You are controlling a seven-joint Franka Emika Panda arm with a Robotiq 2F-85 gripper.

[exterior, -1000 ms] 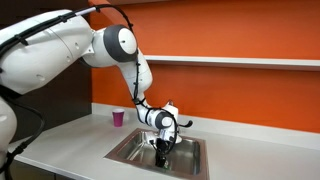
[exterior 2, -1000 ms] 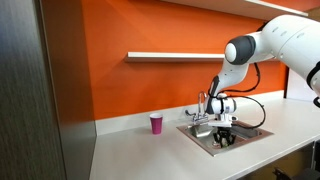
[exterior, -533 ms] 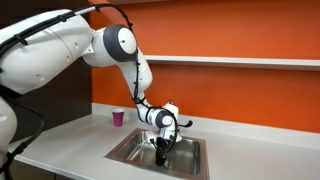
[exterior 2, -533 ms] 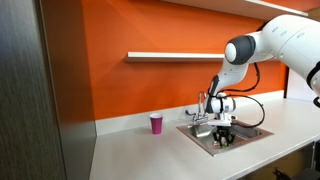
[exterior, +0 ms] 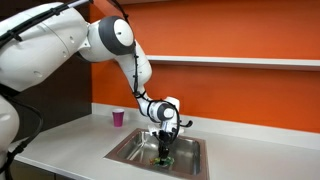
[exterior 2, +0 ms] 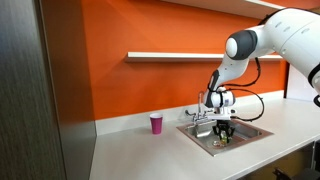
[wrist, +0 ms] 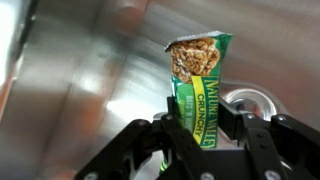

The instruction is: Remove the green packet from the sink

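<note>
While in claw [wrist: 198, 126], packet [wrist: 198, 62] over sink [wrist: 80, 85]

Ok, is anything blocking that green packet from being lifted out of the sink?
Nothing visible does. The gripper is shut on the green packet inside the sink, with open space above; the tap stands at the rim, to one side.

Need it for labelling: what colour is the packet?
Green packet, granola pictured on it; clearest in wrist view.

pale counter [exterior: 60, 145] bears sink [exterior: 130, 149] and pink cup [exterior: 119, 118], seemingly upright
</note>
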